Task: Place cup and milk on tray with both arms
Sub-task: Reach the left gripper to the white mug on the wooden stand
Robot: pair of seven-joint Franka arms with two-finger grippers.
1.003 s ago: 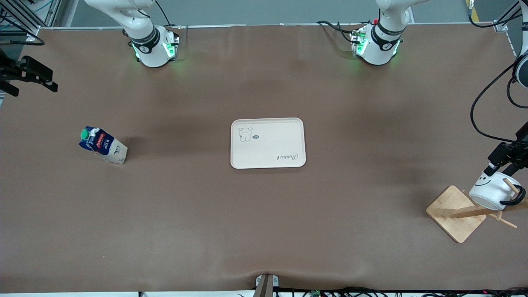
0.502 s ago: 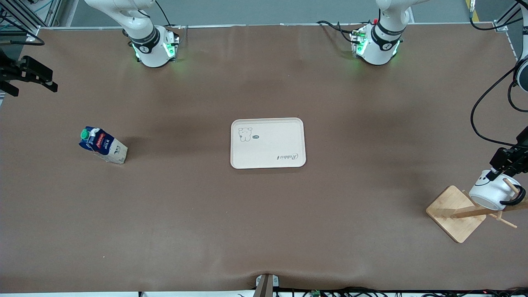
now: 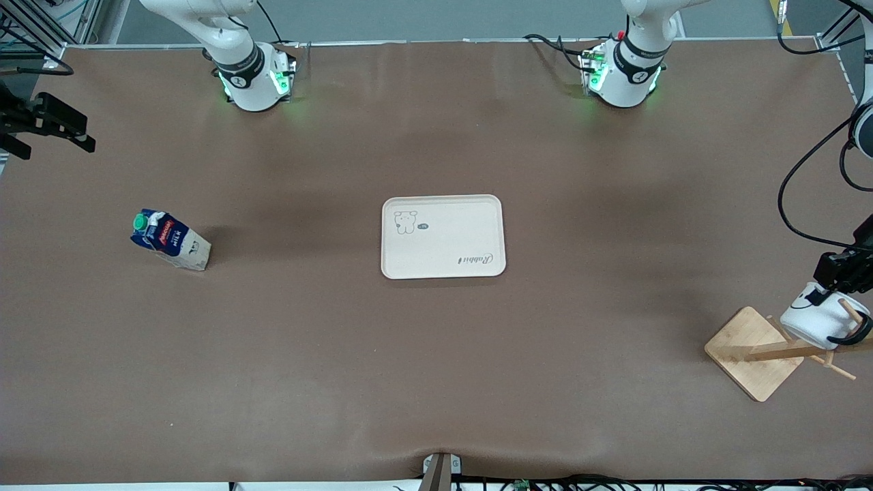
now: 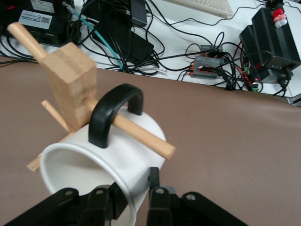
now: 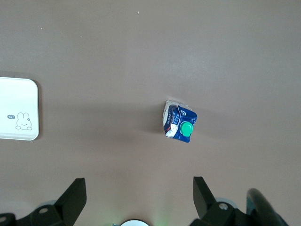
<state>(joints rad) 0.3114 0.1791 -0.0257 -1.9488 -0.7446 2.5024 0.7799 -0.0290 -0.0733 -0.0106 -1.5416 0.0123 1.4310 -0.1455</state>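
The white cup [image 3: 811, 320] hangs by its black handle [image 4: 115, 110] on a peg of a wooden rack [image 3: 753, 351] at the left arm's end of the table. My left gripper [image 3: 829, 290] is shut on the cup's rim [image 4: 129, 188], one finger inside and one outside. The milk [image 3: 169, 240] stands upright on the table toward the right arm's end, and also shows in the right wrist view [image 5: 179, 125]. The cream tray [image 3: 450, 232] lies at mid-table. My right gripper [image 5: 138, 182] is open and empty, high over the table near its base.
The rack's post [image 4: 70, 80] and pegs surround the cup. Cables and boxes [image 4: 211, 61] lie past the table edge. A black device [image 3: 44, 123] sticks in at the right arm's end.
My left gripper has moved onto the cup's rim toward the table's end and closed on it; the cup has shifted slightly on its peg. The right arm, milk and tray have not moved.
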